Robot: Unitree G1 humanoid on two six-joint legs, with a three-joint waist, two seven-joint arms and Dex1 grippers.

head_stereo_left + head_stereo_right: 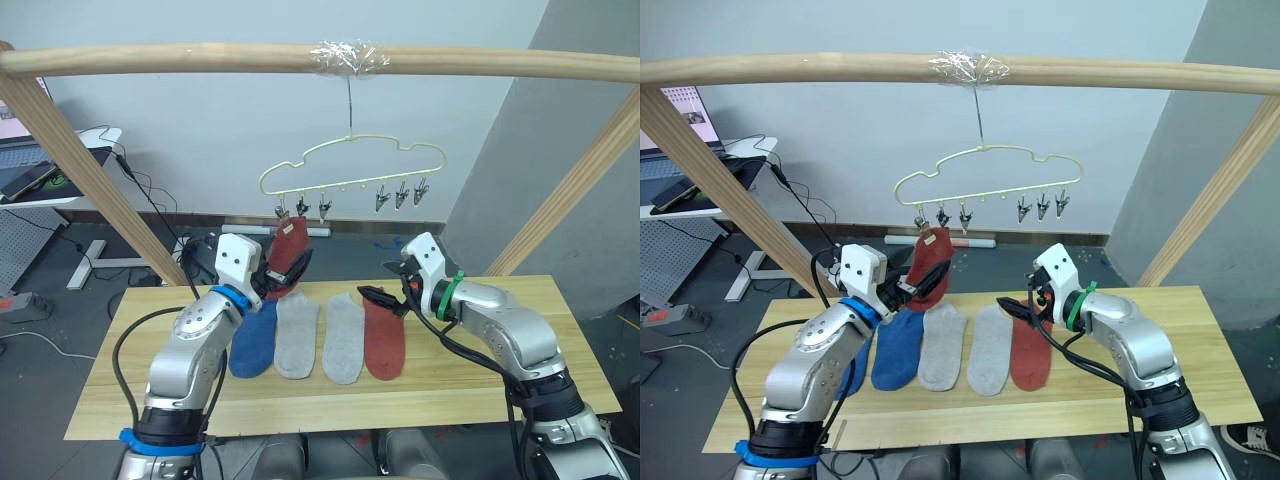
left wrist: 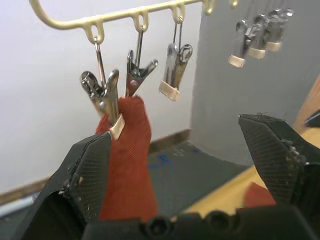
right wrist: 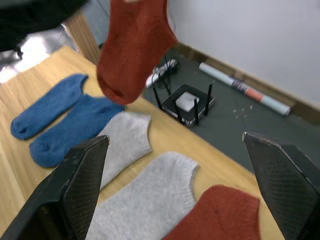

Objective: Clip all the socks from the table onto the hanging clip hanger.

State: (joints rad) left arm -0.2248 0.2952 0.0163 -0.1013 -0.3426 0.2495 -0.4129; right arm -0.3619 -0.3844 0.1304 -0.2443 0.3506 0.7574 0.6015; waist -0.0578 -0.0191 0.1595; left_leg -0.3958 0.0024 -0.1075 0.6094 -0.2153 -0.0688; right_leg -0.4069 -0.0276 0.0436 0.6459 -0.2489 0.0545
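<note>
Left wrist view puts the left claw (image 2: 185, 165) wide open around a hanging rust-red sock (image 2: 127, 165), whose top edge sits in a metal clip (image 2: 102, 100) on the pale-yellow clip hanger (image 1: 350, 165). In the head views this hanger hangs by its hook from a wooden pole (image 1: 200, 58) at upper centre. Below, on the worktop (image 1: 500, 390), lie blue socks (image 1: 255, 340), two grey socks (image 1: 320, 338) and a second red sock (image 1: 384, 340) in a row. At centre right the right claw (image 1: 385, 290) hovers over the red sock on the worktop, its fingers spread wide and empty.
</note>
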